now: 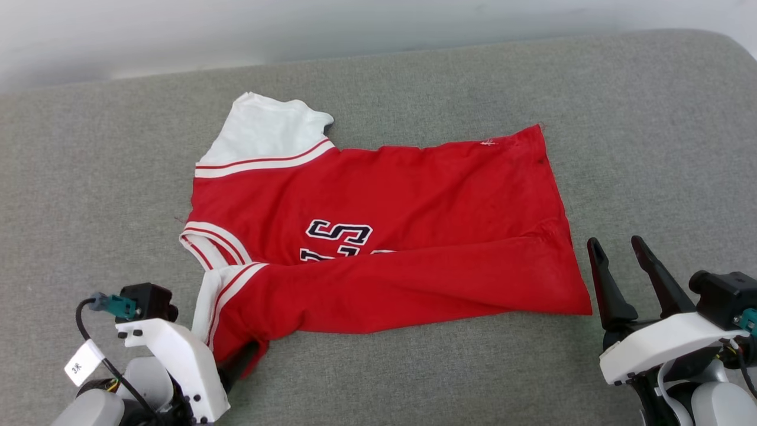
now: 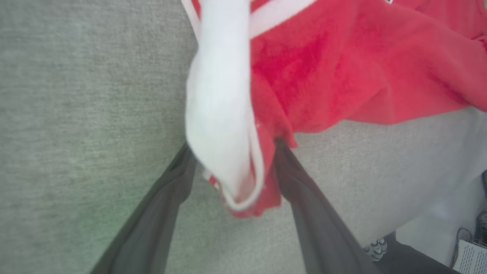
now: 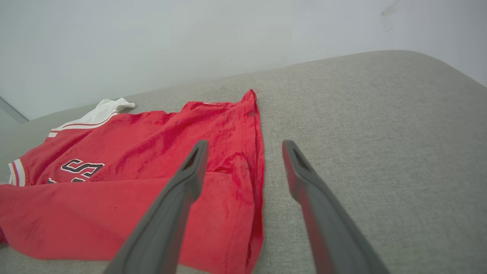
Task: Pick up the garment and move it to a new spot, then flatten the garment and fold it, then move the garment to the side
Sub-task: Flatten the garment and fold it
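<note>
The garment [image 1: 414,195] lay partly folded, its sleeve corner between the spread jaws of the left gripper [image 2: 234,146] and its hem just beside the right gripper [image 3: 245,144] — jaws spread too. Better to pinch both corners evenly, I think.

The garment [image 1: 414,195] lies partly folded on the grey cushion [image 1: 650,118]; the left gripper [image 1: 239,364] meets its near-left corner; the right gripper [image 1: 616,248], fingers spread, stands just right of it.
</note>
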You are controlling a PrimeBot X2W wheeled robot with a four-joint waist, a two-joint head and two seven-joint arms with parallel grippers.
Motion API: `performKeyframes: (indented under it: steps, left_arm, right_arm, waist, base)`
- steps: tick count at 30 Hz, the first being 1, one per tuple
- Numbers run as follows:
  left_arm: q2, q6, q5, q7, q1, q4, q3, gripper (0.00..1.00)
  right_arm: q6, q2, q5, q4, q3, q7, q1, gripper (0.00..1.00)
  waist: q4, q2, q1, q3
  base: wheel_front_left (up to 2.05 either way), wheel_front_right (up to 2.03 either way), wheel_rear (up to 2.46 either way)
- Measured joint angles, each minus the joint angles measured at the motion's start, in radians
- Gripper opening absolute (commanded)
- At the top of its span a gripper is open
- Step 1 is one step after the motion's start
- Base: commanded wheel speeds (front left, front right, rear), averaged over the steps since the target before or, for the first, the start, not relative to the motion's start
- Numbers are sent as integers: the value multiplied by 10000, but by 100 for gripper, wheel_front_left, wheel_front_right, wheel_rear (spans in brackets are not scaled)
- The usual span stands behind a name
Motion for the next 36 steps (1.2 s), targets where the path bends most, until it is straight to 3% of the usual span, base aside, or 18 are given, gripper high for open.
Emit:
performKeyframes:
  steps: [6,7,9,17,26,31,36]
  left_arm:
    - [-267,-349,-259,102,-349,773,-58,100]
    - [-272,-414,-276,151,-395,857,-84,76]
    - [-293,-556,-355,242,-463,982,-127,0]
    - [-305,-788,-142,79,-536,1020,-314,0]
    - [157,-408,370,-270,-398,-140,-132,0]
    - [353,-257,487,-79,-451,-773,-150,0]
    - [293,-257,562,-35,-599,-851,-274,0]
  right_arm:
    - [0,-50,111,6,-6,6,-147,100]
    - [0,-67,140,6,-35,13,-151,100]
    - [0,-117,165,6,-107,67,-157,100]
    - [0,-422,777,21,-293,1072,-180,100]
    - [0,-1402,1795,405,-119,4878,-554,100]
    - [0,-1569,2117,997,654,6297,-1426,100]
    - [0,-1586,2405,1722,1262,6861,-1833,100]
  waist:
    - [-102,0,0,270]
    - [-112,0,-1,292]
    - [-120,0,-1,311]
    - [41,0,0,113]
    - [274,0,0,-205]
    - [438,0,0,168]
    - [510,0,1,477]
  base:
    - [0,0,0]
    - [0,0,0]
    - [0,0,0]
    - [0,0,0]
    - [0,0,0]
    - [0,0,0]
    - [0,0,0]
